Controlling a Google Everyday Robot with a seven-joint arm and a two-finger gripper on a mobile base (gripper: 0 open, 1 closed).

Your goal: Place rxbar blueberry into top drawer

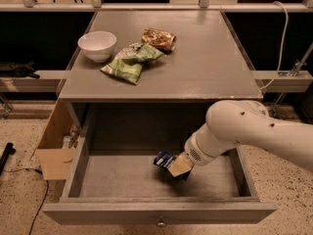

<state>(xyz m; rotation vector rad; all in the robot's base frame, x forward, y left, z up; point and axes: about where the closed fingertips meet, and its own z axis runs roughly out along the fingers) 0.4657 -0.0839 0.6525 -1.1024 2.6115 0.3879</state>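
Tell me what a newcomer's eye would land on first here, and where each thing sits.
A big white arm reaches from the right into the open drawer. Its gripper is low inside, right of centre, at a dark blue snack bar. On the grey table above, a white bowl sits at the left, with a green bag beside it and an orange-brown packet behind them.

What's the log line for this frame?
phase: place | claw: shut on rxbar blueberry | location: inside open top drawer | release: not yet
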